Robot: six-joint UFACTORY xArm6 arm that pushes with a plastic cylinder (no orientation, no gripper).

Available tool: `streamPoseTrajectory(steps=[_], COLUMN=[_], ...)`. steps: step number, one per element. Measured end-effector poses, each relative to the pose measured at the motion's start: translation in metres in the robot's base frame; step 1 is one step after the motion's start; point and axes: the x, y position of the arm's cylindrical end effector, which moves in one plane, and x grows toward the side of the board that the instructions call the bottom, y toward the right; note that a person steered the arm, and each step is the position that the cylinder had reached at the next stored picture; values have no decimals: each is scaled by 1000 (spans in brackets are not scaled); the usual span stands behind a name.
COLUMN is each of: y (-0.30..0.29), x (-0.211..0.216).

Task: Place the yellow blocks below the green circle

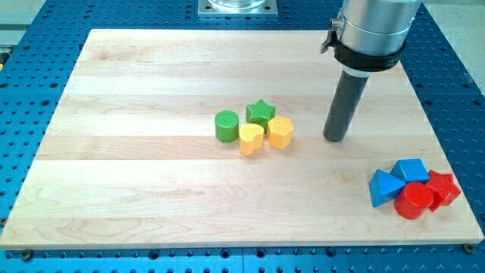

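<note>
Right of yellow hexagon (280,132), my tip (334,139) apart, path clear; no jaws. Green star (260,112) behind.

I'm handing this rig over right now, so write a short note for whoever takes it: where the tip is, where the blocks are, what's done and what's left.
My tip rests on the board to the view's right of the centre cluster, touching no block.
The green circle sits at the cluster's left; the green star is at its top.
The yellow heart lies at the circle's lower right, touching it; the yellow hexagon is right of the heart.
Done: neither yellow block is below the circle yet.
Left: push both leftward and down under it.
The blue and red blocks sit at the lower right, out of the way.
</note>
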Motion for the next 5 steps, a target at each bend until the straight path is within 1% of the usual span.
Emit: streamPoseTrajectory(steps=[1,3,5], y=[-18,-77,-87], x=[0,13,14])
